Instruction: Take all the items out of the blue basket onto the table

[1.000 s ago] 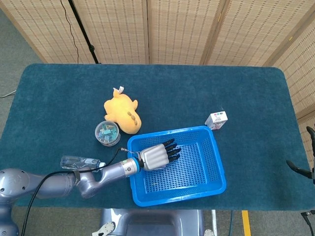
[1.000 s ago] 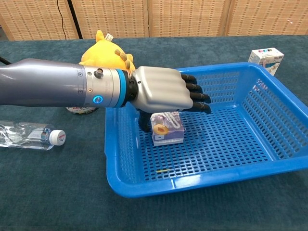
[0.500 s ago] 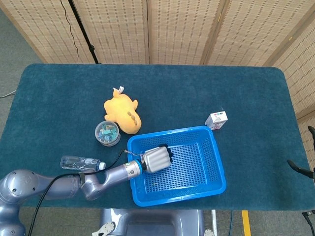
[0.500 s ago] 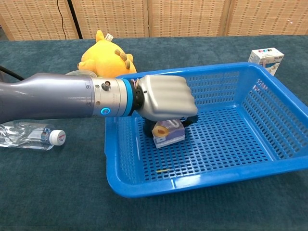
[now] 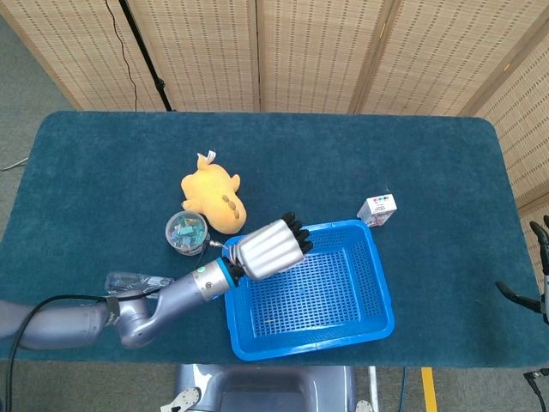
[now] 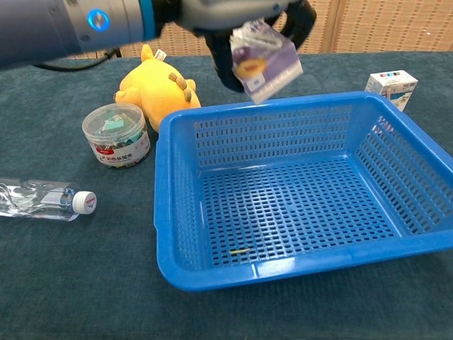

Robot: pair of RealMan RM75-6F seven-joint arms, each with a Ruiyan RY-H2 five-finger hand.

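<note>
Both my views are bright and evenly lit from overhead, with only soft, faint shadows on the dark teal cloth-covered table (image 5: pixel 103 163). A small white glare sits on the near rim of the glossy blue plastic mesh basket (image 6: pixel 276 268). Everything on the table looks sharp, but in my chest view my left hand (image 6: pixel 233 14) and the purple-and-white packet (image 6: pixel 263 58) it holds are slightly soft. The table edges bow a little in the head view.

Left hand (image 5: pixel 268 247) raised, fingers curled, gripping packet (image 6: pixel 263 58). Right hand (image 5: pixel 539 296) at frame edge, state unclear.
</note>
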